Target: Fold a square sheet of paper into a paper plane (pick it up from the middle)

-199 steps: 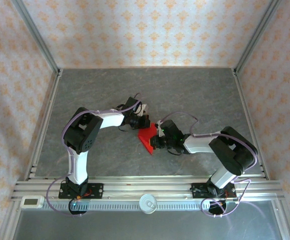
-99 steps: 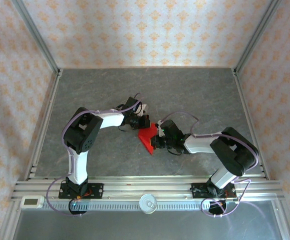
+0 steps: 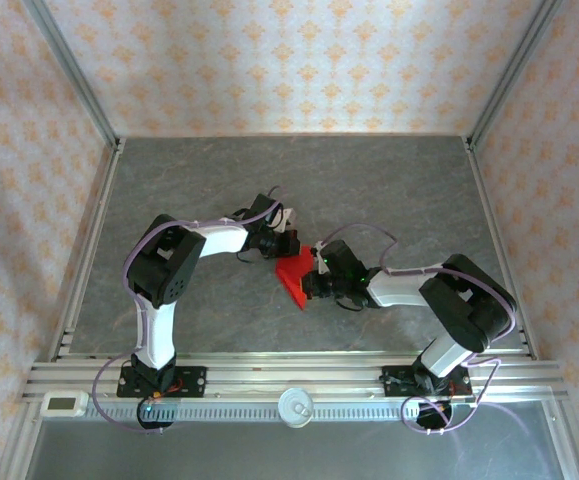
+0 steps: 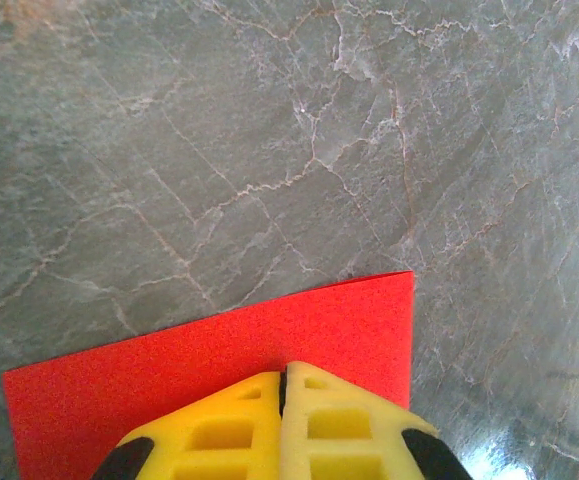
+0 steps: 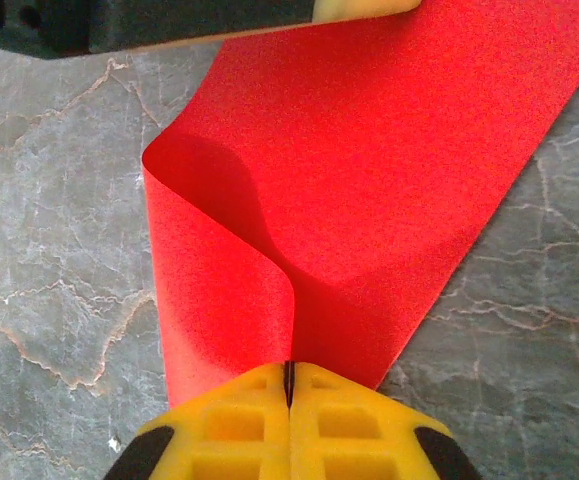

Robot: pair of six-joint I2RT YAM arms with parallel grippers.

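Square sheet of paper — bright red, matte, mid-table, one side curled over in soft loop, rest flat. Right claw pinches curled edge. Left claw closed, tips on flat part. Grey table open all round — frame rails well apart.

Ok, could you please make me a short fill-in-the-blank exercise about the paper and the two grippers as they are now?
1. The square sheet of paper is ___ in colour.
2. The fingertips of the left gripper and the right gripper are ___ in colour.
3. The left gripper's jaws are ___ (open or shut).
4. The sheet lies on a ___ stone-patterned table.

Missing words: red; yellow; shut; grey.
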